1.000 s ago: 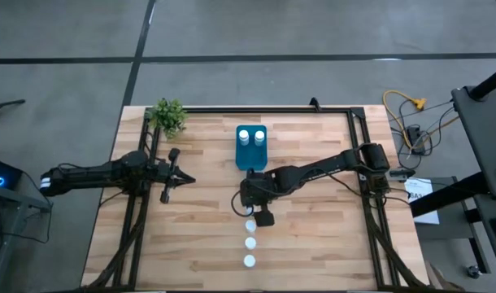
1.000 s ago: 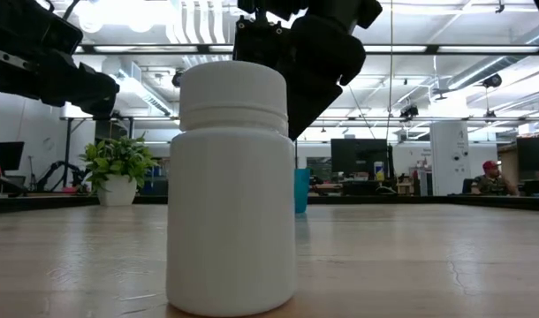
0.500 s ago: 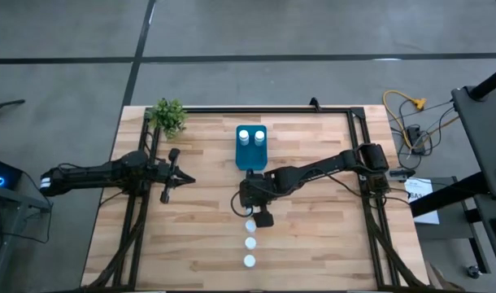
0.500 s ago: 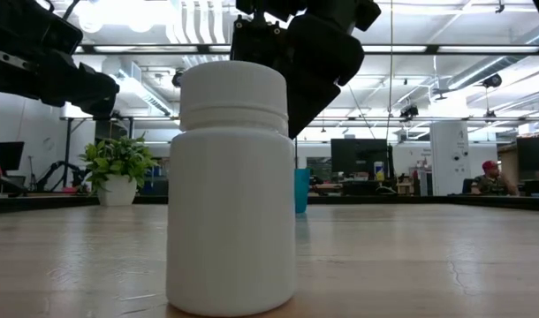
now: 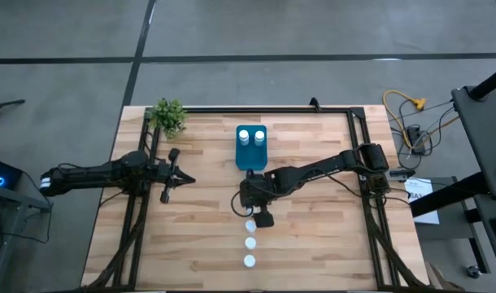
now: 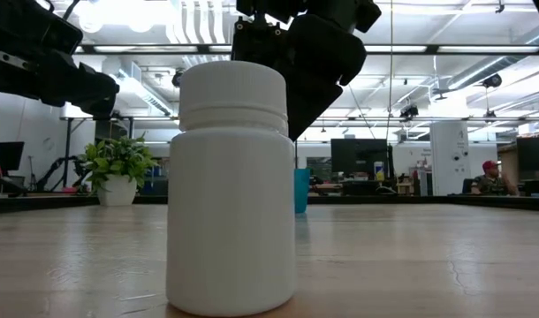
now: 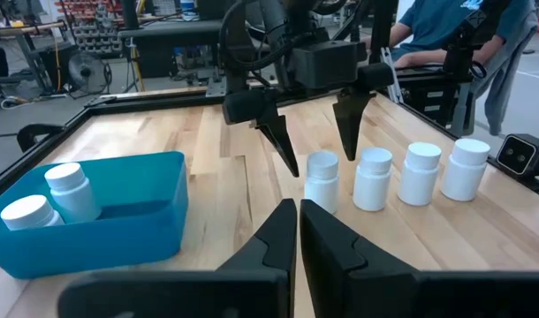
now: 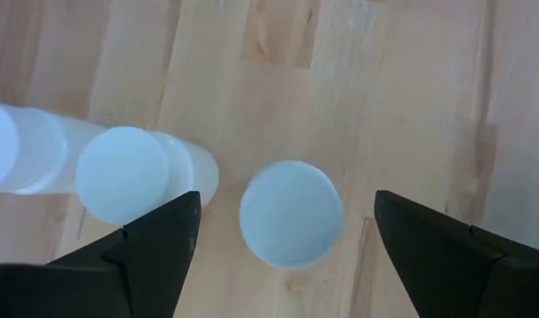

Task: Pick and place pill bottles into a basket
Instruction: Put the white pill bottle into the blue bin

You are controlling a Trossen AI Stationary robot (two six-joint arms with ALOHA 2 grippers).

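Observation:
The teal basket [image 5: 250, 158] stands at the table's middle far side, with two white pill bottles [image 7: 53, 201] upright inside it. Several more pill bottles stand upright in a row on the table, running toward the near edge [image 5: 250, 243]. My right gripper [image 7: 315, 152] is open and points steeply down over the row's end bottle [image 8: 291, 213] nearest the basket. One finger stands on either side of the cap, clear of it. My left gripper [image 7: 298, 231] is shut and hovers above the table's left [image 5: 186, 181].
A small green plant [image 5: 168, 116] stands at the far left corner. A dark metal frame [image 5: 358, 130] runs along the table's edges. The row's nearest bottle [image 6: 231, 185] fills the low view. People sit beyond the table [image 7: 446, 26].

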